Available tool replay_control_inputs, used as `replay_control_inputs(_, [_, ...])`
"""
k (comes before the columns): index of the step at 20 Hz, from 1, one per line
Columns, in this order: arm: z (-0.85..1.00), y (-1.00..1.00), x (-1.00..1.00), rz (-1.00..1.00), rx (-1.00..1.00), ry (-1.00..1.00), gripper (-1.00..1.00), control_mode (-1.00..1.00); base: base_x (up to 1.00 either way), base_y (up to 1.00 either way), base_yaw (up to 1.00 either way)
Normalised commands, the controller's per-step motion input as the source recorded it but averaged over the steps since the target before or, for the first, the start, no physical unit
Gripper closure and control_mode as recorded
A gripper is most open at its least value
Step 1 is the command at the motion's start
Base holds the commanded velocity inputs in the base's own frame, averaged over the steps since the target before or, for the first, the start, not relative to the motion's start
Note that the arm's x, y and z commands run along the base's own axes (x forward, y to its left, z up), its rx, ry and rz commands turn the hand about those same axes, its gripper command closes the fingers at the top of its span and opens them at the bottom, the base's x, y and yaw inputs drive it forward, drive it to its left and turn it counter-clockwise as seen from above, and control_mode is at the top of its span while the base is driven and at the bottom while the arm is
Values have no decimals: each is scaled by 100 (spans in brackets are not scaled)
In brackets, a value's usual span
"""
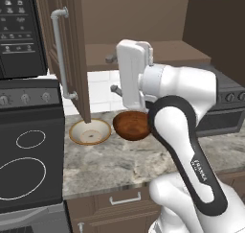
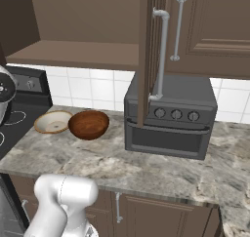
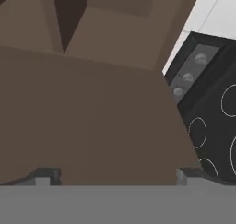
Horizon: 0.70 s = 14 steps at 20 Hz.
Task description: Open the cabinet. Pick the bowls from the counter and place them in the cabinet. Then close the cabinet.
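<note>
With one cabinet point(image 1: 72, 45) door swung open and seen edge-on, two long silver bar handles point(image 2: 161, 55) are counted in the right base view, one on the open door and one on the shut door beside it. Two bowls are counted on the bench point(image 1: 115, 165): a shallow tan-rimmed bowl point(image 1: 90, 132) with a cream inside and a deeper reddish-brown bowl point(image 1: 131, 125), set side by side and touching or nearly so, just below the open cabinet shelf point(image 2: 78, 53). One black toaster oven point(image 2: 168, 116) is seen on the bench to the right of the bowls, and one black stovetop point(image 1: 28, 165) with white rings to the left. The arm is raised with its hand up at the level of the cabinet shelf, above the brown bowl, pointed left at the open left cabinet door. In the hand view the fingers point(image 3: 44, 176) are spread wide apart with nothing between them, the brown inner face of that door lying ahead. One drawer point(image 1: 124, 198) is noted under the bench edge.
</note>
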Motion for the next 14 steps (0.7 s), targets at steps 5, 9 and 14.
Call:
replay_control_inputs(5, [-37,84,24,9,11,11,-100,-100,0,0,0])
replay_control_inputs(9, [-19,90,19,8,5,6,-100,-100,0,0,0])
replay_control_inputs(14, [-7,50,25,7,2,4,-100,-100,0,0,0])
